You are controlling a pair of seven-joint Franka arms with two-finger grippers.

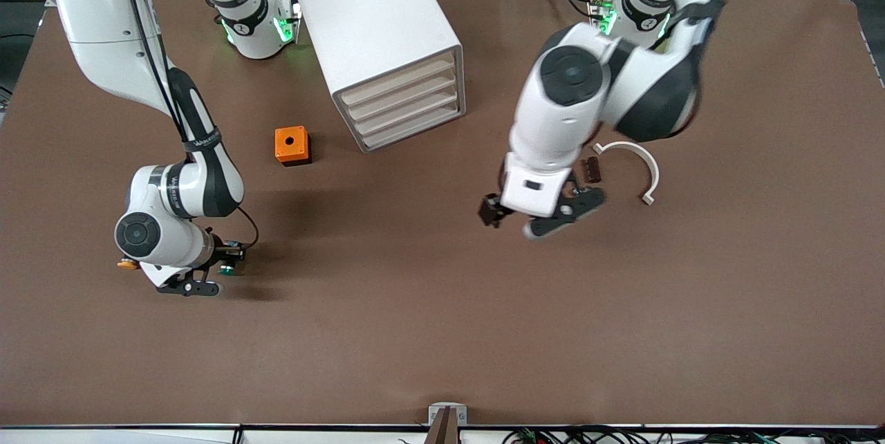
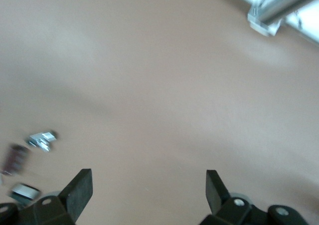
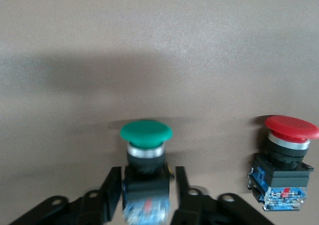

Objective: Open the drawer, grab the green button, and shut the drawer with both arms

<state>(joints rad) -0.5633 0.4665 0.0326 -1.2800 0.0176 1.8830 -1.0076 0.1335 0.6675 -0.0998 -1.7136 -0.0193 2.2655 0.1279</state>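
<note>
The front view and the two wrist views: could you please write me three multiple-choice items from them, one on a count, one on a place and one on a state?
1. How many drawers does the cabinet show?
A two
B four
C six

2. Where is the right hand?
A low over the table at the green button, beside the red button
B on top of the cabinet
C inside a drawer

3. The left hand, over bare table, is
A open and empty
B shut on a button
C shut on a drawer front

Key: 1 B, four beige fronts are stacked; 2 A, the right wrist view shows both caps close by; 3 A, its fingers stand wide apart with nothing between.
</note>
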